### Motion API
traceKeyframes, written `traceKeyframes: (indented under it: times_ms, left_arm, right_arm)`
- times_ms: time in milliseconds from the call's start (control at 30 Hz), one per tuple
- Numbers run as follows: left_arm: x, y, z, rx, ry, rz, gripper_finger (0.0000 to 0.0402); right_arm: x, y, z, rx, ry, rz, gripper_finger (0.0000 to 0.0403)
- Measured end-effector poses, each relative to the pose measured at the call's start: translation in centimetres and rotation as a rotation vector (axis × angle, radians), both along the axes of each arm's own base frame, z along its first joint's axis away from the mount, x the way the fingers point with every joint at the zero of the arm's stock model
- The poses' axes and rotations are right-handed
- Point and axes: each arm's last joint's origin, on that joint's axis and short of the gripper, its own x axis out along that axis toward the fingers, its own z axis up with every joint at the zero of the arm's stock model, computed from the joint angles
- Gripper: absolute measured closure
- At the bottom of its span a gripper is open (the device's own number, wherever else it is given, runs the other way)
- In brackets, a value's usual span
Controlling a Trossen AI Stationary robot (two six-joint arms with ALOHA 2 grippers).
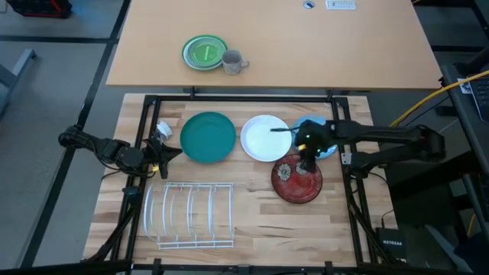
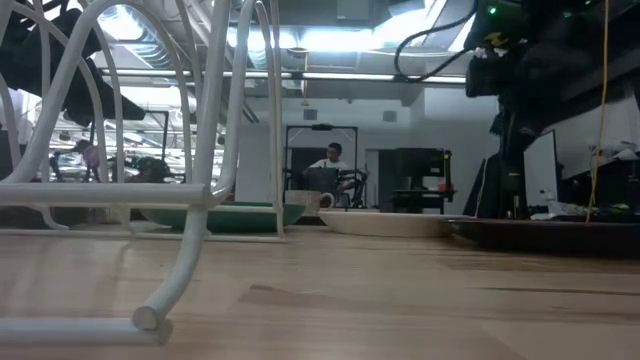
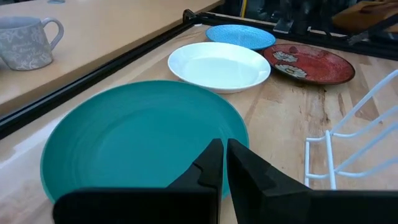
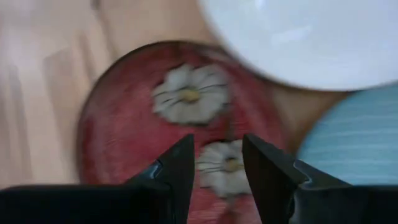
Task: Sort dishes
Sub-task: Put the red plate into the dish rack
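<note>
On the bench (image 1: 252, 221) the teal plate (image 1: 208, 137), white plate (image 1: 263, 137) and blue plate (image 3: 240, 35) lie in a row, with the red plate (image 1: 296, 182) just in front of the white and blue ones. The right gripper (image 4: 217, 163) hangs over the red plate, jaws spread and holding nothing. The left gripper (image 3: 224, 163) sits beside the teal plate, jaws pressed together, near the wire rack (image 1: 191, 215).

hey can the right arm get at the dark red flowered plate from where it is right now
Probably yes. The right pincer hangs open directly over the dark red plate, and nothing lies between them. The white plate and the light blue plate sit close beside it, so a grip at that near rim could be tight.
</note>
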Motion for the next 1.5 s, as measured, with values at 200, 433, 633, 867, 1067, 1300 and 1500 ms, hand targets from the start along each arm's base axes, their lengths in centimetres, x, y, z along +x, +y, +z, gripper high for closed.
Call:
traceKeyframes:
  times_ms: [200, 433, 633, 867, 1067, 1300, 1500]
  left_arm:
    - [0.0, 0.0, 0.0, 0.000, 0.001, 0.001, 0.0389]
    - [0.0, 0.0, 0.0, 0.040, 0.018, -0.014, 0.0389]
    - [0.0, 0.0, 0.0, 0.040, 0.018, -0.013, 0.0389]
    - [0.0, 0.0, 0.0, 0.040, 0.019, -0.013, 0.0389]
    - [0.0, 0.0, 0.0, 0.040, 0.019, -0.013, 0.0389]
    - [0.0, 0.0, 0.0, 0.040, 0.018, -0.013, 0.0389]
    - [0.0, 0.0, 0.0, 0.036, 0.017, -0.012, 0.0389]
  right_arm:
    - [1.5, 2.5, -1.3, 0.070, 0.048, 0.094, 0.0262]
    - [2.9, 7.0, -1.7, 0.111, -0.007, 0.203, 0.0262]
    - [2.9, 10.8, -1.7, 0.141, -0.033, 0.240, 0.0262]
    - [2.1, 14.1, -2.8, 0.090, 0.035, 0.169, 0.0262]
    - [1.6, 16.2, -4.5, 0.048, 0.106, 0.135, 0.0262]
    - [1.6, 17.3, -6.5, -0.025, 0.161, 0.142, 0.0262]
    - [1.8, 17.3, -7.4, -0.062, 0.193, 0.137, 0.0262]
